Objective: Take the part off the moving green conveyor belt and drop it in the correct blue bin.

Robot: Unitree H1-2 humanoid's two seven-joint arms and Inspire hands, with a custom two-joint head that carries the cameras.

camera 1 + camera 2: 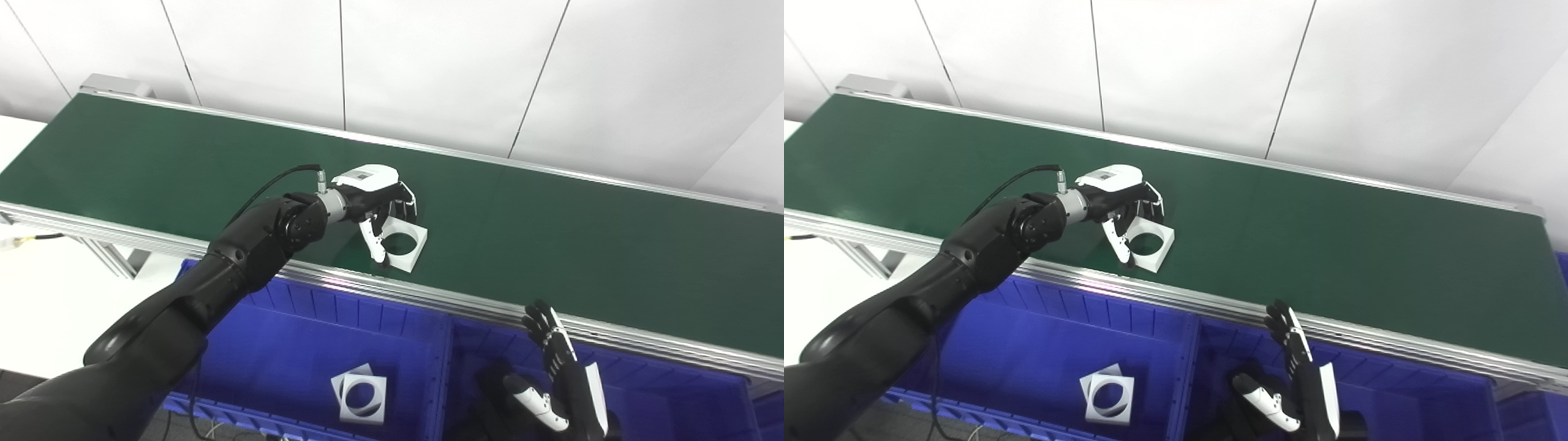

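A white square part with a round hole (pixel 405 245) lies on the green conveyor belt (pixel 582 239) near its front rail. My left hand (pixel 375 199) reaches over it from the left, its thumb on the part's near left edge and its fingers (pixel 405 205) curled over the far edge, closed on it. The part still looks flat on the belt. My right hand (pixel 560 373) is open and empty, fingers spread and pointing up, over the right blue bin (pixel 674 398) below the belt. The same part shows in the right eye view (pixel 1150 244).
The left blue bin (pixel 288 343) under the front rail holds two similar white square parts (pixel 361 398), one on the other. The aluminium rail (pixel 465 306) runs between belt and bins. A white panelled wall stands behind the belt.
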